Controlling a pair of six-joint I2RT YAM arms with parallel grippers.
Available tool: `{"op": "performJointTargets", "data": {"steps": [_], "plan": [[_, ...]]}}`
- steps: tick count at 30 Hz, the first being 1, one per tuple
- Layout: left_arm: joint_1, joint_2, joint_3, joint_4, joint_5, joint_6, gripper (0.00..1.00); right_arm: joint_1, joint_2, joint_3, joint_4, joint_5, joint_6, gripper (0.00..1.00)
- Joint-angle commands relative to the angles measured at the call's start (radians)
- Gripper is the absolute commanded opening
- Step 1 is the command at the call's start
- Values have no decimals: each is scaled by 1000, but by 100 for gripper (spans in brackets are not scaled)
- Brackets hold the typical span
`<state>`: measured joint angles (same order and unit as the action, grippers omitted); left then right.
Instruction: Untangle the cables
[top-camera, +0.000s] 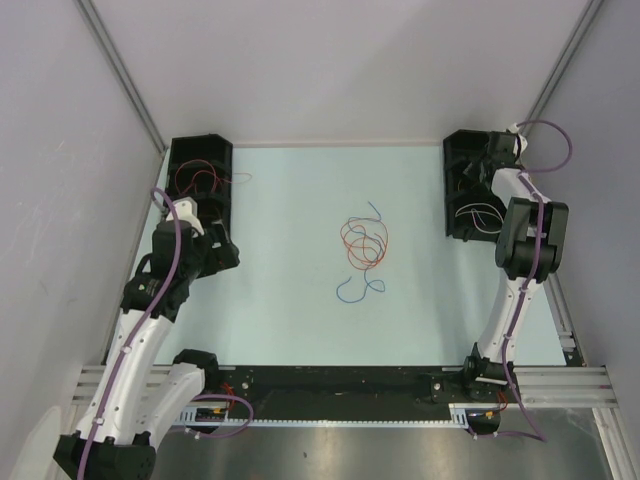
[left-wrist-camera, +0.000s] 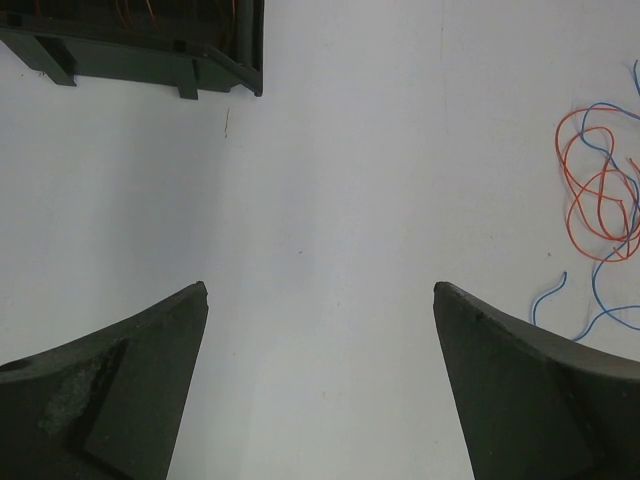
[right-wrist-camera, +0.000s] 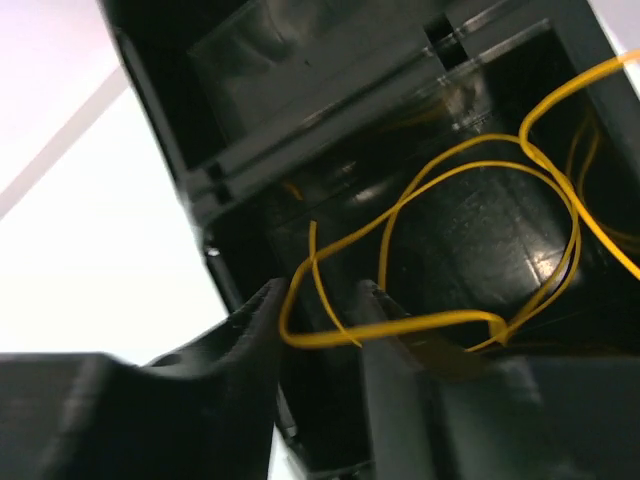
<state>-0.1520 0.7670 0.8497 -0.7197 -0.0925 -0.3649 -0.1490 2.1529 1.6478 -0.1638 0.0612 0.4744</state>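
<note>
Layout: tabletop, two corner bins, one loose tangle.

The tangle of cables lies mid-tabletop, between the two arms. The left bin sits at the far left corner with a few cables in it. The left gripper hangs on its near side, the tangle off to its right. The right bin sits at the far right corner. The right gripper is inside it, a cable loop crossing between its fingers.

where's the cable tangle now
In the top view the cable tangle lies mid-table, between the black left bin and right bin.
</note>
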Motion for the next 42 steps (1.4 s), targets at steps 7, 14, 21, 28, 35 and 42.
{"op": "performJointTargets", "data": {"steps": [7,14,21,28,35,42], "plan": [[11,-25,2,16,10,11,100,52,-129,155,-193,81,-51,58],[11,-26,2,16,8,9,100,106,-269,64,-230,115,-65,61],[12,-29,2,17,17,11,100,238,-442,-139,-244,121,-99,61],[11,-28,0,25,50,18,100,373,-564,-327,-286,28,-74,61],[11,-34,-3,29,66,23,100,485,-496,-385,-247,-49,-51,60],[11,-34,-3,31,66,23,100,502,-370,-388,-210,-115,-54,61]]}}
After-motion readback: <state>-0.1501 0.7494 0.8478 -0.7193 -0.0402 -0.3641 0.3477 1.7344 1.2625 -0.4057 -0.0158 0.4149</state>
